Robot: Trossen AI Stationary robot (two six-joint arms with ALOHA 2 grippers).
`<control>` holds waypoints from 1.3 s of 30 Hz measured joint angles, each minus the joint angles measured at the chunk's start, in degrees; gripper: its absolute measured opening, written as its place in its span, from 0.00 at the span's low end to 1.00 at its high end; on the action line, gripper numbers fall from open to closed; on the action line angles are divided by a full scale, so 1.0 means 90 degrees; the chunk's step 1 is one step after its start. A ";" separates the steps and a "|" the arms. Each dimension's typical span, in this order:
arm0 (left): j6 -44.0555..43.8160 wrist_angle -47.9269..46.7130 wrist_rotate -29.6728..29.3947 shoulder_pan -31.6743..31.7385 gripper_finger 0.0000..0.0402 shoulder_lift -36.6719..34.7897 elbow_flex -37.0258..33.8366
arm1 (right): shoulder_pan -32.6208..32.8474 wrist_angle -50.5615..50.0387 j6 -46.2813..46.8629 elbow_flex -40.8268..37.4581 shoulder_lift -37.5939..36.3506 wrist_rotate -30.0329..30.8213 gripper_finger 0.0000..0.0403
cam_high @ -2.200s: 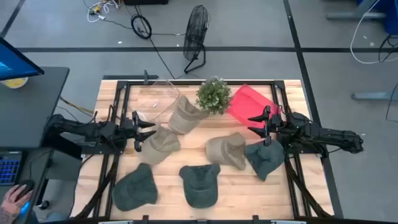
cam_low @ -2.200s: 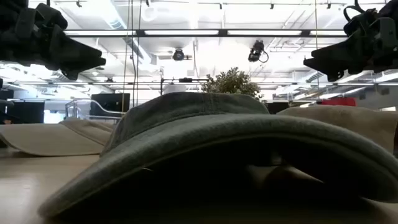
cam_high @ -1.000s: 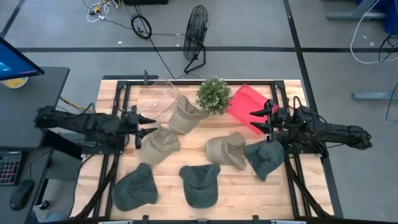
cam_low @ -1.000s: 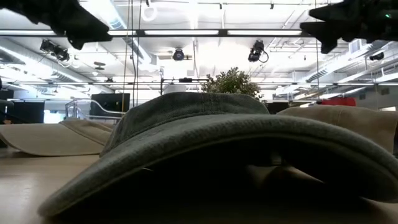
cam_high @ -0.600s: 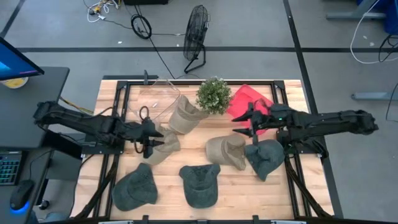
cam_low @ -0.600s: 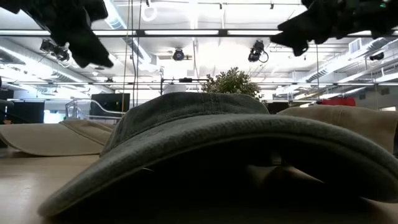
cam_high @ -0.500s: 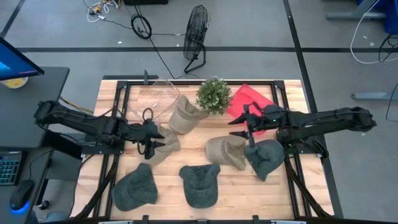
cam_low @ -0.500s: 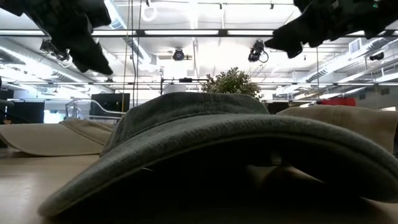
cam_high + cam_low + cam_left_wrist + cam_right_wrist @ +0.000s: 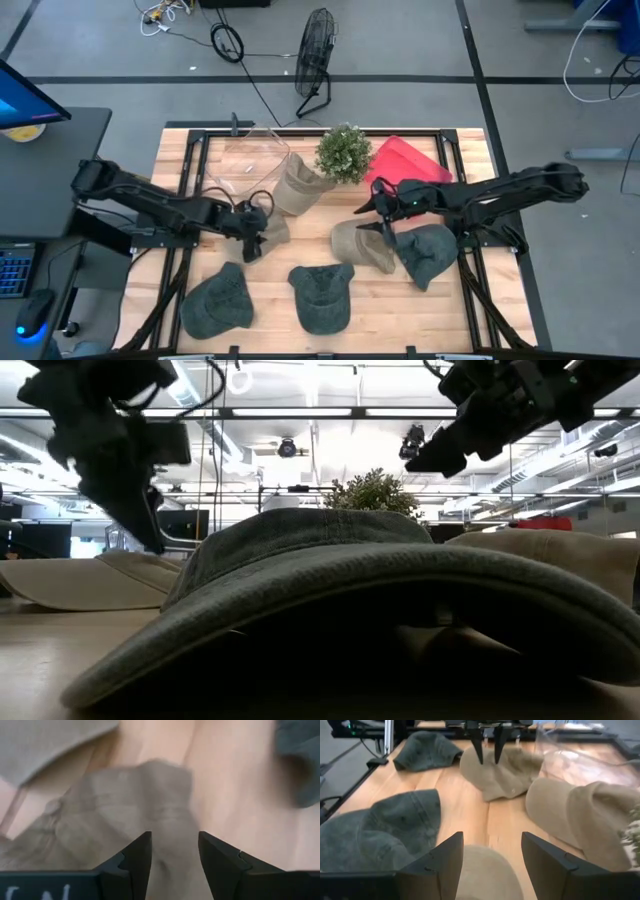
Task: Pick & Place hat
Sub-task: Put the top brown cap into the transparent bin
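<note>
Several caps lie crown-up on the wooden table. Tan ones: one (image 9: 262, 230) left of centre, one (image 9: 300, 183) by the clear container, one (image 9: 362, 243) right of centre. Green ones: (image 9: 427, 252), (image 9: 322, 295), (image 9: 218, 300). My left gripper (image 9: 252, 240) points down at the left tan cap (image 9: 125, 815), open, its fingers standing either side of a ridge in the crown. From across the table it shows again (image 9: 488, 757). My right gripper (image 9: 372, 218) is open and hovers above the right tan cap (image 9: 482, 875), well clear of it in the low view (image 9: 430, 455). My left gripper comes from above, pointing down, with its open fingers (image 9: 137, 852) astride a raised fold of the tan cap's crown (image 9: 167, 820). I cannot tell whether the fingertips touch the cloth. The cap lies flat on the table.
A potted plant (image 9: 343, 152), a red sheet (image 9: 408, 165) and a clear plastic container (image 9: 255, 160) stand along the far side. A green cap (image 9: 330, 590) fills the low view. Black frame rails (image 9: 190, 180) run along both table sides. Bare wood shows between the caps.
Both arms have swung in from the table's sides toward its middle. My left gripper tipped from level to pointing down and dropped onto the left tan cap. My right gripper moved left over the right tan cap and tilted downward. The caps have stayed put.
</note>
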 joint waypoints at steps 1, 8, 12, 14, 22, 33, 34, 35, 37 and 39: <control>-0.0001 -0.0042 -0.0084 0.0001 0.41 0.0123 0.0000 | 0.0012 0.0020 0.0000 0.0000 0.0058 0.0000 0.51; -0.0420 -0.0142 -0.0282 0.0006 0.41 0.0778 0.0003 | 0.0022 0.0011 -0.0002 -0.0001 0.0258 0.0007 0.51; -0.0417 -0.0101 -0.0055 -0.0006 0.33 0.1069 0.0017 | 0.0022 0.0026 -0.0005 0.0000 0.0258 0.0007 0.51; -0.0398 -0.0037 0.0085 -0.0006 0.21 0.1172 0.0027 | 0.0020 0.0044 -0.0005 0.0000 0.0258 0.0007 0.51; -0.0021 0.0745 0.0360 -0.0019 0.02 0.1099 0.0079 | 0.0020 0.0039 -0.0007 -0.0002 0.0258 0.0007 0.51; 0.0507 -0.0275 -0.0367 -0.0215 0.02 0.0997 0.1613 | 0.0020 0.0061 -0.0007 -0.0002 0.0256 0.0007 0.51; 0.0467 -0.0547 -0.0607 -0.0229 0.02 0.0997 0.1794 | 0.0020 0.0061 -0.0007 -0.0005 0.0256 0.0007 0.51; 0.0425 -0.0846 -0.0877 -0.0249 0.02 0.0997 0.1996 | 0.0020 0.0063 -0.0005 -0.0005 0.0256 0.0007 0.51; 0.0332 -0.1470 -0.1492 -0.0268 0.02 0.0997 0.2423 | 0.0020 0.0064 -0.0007 -0.0005 0.0256 0.0007 0.51; 0.0262 -0.2086 -0.2135 -0.0267 0.02 0.0997 0.2820 | 0.0020 0.0065 -0.0007 -0.0005 0.0256 0.0007 0.51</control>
